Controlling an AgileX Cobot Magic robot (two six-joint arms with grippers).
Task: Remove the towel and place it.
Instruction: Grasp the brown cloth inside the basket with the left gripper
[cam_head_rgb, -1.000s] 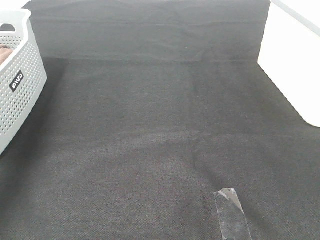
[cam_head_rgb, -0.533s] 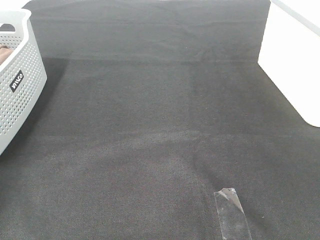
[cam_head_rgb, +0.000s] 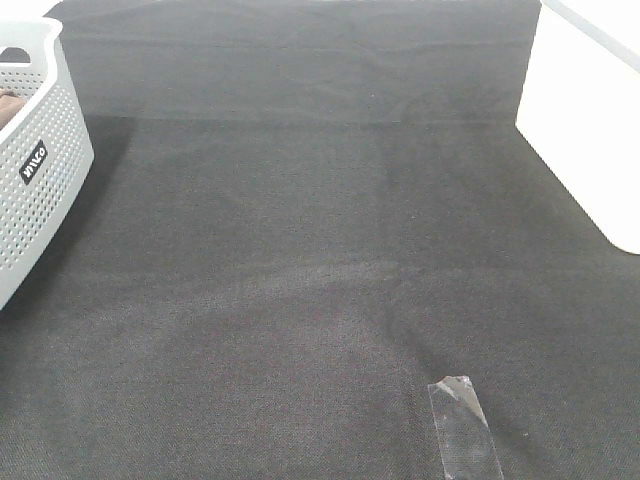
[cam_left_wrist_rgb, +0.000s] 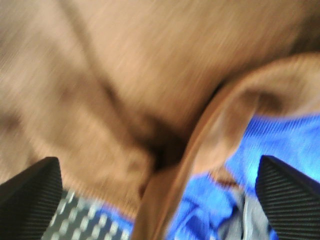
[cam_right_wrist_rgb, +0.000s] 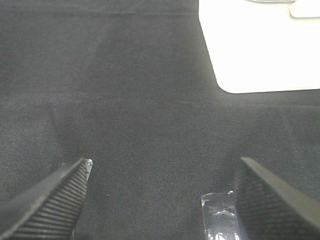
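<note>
The brown terry towel (cam_left_wrist_rgb: 125, 75) fills the left wrist view, bunched in folds over a blue cloth (cam_left_wrist_rgb: 280, 145). My left gripper (cam_left_wrist_rgb: 160, 195) is open just above the towel, with one dark fingertip (cam_left_wrist_rgb: 30, 195) on each side of a fold. In the exterior high view only a brown sliver of the towel (cam_head_rgb: 8, 100) shows inside the white perforated basket (cam_head_rgb: 35, 170) at the far left. My right gripper (cam_right_wrist_rgb: 160, 200) is open and empty over the black cloth table (cam_right_wrist_rgb: 150, 100). Neither arm shows in the exterior high view.
A white block (cam_head_rgb: 590, 120) stands at the table's right edge and also shows in the right wrist view (cam_right_wrist_rgb: 260, 45). A strip of clear tape (cam_head_rgb: 462, 425) lies on the black cloth near the front; another piece of tape (cam_right_wrist_rgb: 216, 212) shows in the right wrist view.
</note>
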